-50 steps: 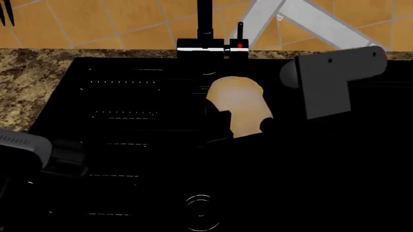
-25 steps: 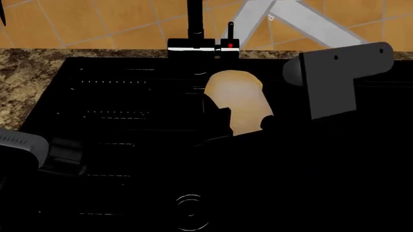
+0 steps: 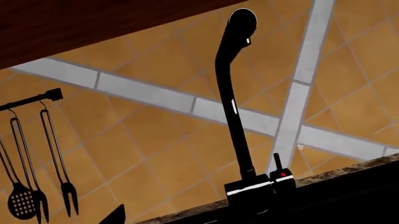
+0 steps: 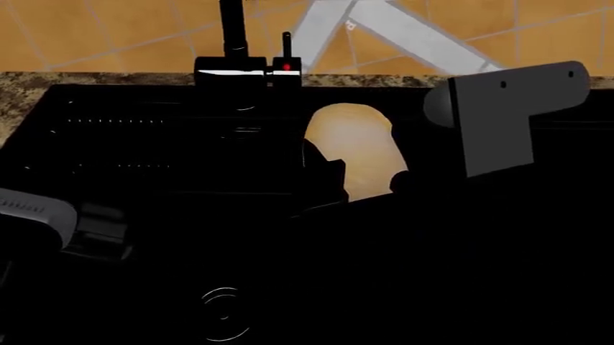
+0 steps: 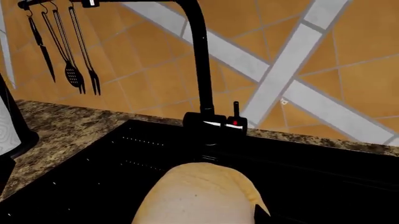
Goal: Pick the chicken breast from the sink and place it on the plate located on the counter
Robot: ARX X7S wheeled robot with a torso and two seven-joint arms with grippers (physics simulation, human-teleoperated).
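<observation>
One chicken breast (image 4: 353, 147) is sitting between the dark fingers of the right hand (image 4: 357, 180), clamped, over the black sink (image 4: 144, 151) by the faucet (image 4: 244, 68). Speckled granite surface (image 5: 59, 128) w/ orange tile wall (image 5: 143, 74) is showing behind. Left hand: empty.

My right arm (image 4: 499, 122): grey L-shaped housing, two dark screw dots; left arm (image 4: 34, 212): pale grey rounded casing, black joint
</observation>
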